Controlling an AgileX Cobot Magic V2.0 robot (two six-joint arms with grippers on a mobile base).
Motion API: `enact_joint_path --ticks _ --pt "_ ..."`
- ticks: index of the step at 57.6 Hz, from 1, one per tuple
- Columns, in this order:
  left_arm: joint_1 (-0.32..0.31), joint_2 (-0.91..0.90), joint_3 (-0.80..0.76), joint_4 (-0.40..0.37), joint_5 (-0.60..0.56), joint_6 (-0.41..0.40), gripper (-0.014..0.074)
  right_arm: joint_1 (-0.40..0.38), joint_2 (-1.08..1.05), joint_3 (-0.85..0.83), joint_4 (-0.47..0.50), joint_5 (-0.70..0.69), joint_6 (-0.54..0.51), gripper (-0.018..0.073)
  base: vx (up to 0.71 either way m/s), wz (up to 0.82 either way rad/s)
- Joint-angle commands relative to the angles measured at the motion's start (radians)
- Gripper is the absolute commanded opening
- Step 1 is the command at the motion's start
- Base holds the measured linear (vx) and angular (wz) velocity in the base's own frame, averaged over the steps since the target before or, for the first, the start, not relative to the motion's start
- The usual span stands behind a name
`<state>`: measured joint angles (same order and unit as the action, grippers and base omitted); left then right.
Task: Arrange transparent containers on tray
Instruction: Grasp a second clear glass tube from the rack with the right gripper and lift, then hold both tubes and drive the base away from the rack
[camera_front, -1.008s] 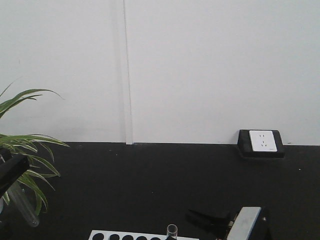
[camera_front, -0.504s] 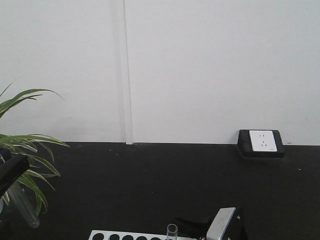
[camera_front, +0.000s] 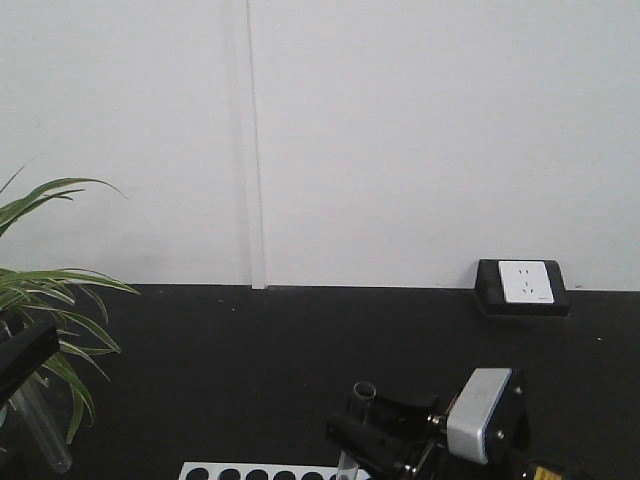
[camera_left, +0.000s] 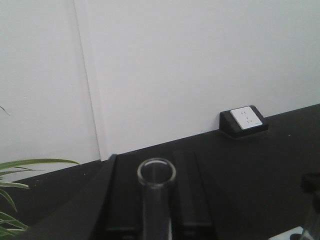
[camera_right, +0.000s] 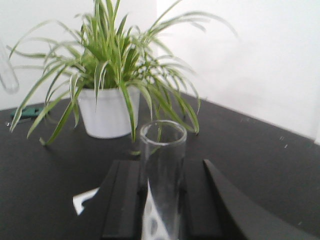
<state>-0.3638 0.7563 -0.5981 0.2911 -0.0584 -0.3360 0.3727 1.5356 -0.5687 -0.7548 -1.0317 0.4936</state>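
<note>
1. My left pincer (camera_left: 150, 190) was clamped on the left tube (camera_left: 156, 174). From the wrist view its open round rim stuck up between the two dark fingers.
2. In the front view the left tube (camera_front: 45, 432) hung slanted at the far left, rounded end down, in front of the plant (camera_front: 55, 285) leaves and above the black bench (camera_front: 300, 360).
3. My right pincer (camera_right: 162, 192) was clamped on the right tube (camera_right: 161, 150), rim up, with the plant's white pot (camera_right: 107, 120) well behind it.
4. From the front, the right tube (camera_front: 362, 392) leaned a bit. Its lower end was right by the far edge of the white rack with round holes (camera_front: 260, 472), and I couldn't tell if they touched.
5. A wall socket (camera_front: 525, 283) sat at the back of the bench by the wall.
</note>
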Motion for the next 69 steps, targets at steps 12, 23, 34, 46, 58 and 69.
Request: enact_joint_path --ticks 12,23,34,46,58,69 --pt "-0.006 -0.004 -0.036 -0.012 0.15 -0.012 -0.0003 -0.001 -0.395 -0.115 -0.078 0.392 0.293 -0.0013 0.0 0.0" --pt "-0.006 -0.005 -0.036 -0.012 0.288 -0.01 -0.0003 -0.001 -0.626 -0.112 -0.294 0.761 0.519 -0.0013 0.0 0.0" --pt "-0.006 -0.005 -0.036 -0.05 0.383 -0.006 -0.0003 -0.001 -0.795 -0.03 -0.553 0.843 0.736 -0.0013 0.0 0.0" --pt "-0.006 -0.086 -0.033 -0.182 0.349 0.128 -0.0003 -0.002 -0.901 0.035 -0.642 0.849 0.868 -0.0013 0.0 0.0" --pt "-0.006 -0.21 -0.01 -0.204 0.318 0.206 -0.0003 -0.002 -0.902 0.035 -0.645 0.849 0.867 -0.0013 0.0 0.0" --pt "-0.006 -0.223 0.005 -0.206 0.313 0.205 -0.0003 -0.002 -0.902 0.035 -0.644 0.846 0.867 -0.0013 0.0 0.0"
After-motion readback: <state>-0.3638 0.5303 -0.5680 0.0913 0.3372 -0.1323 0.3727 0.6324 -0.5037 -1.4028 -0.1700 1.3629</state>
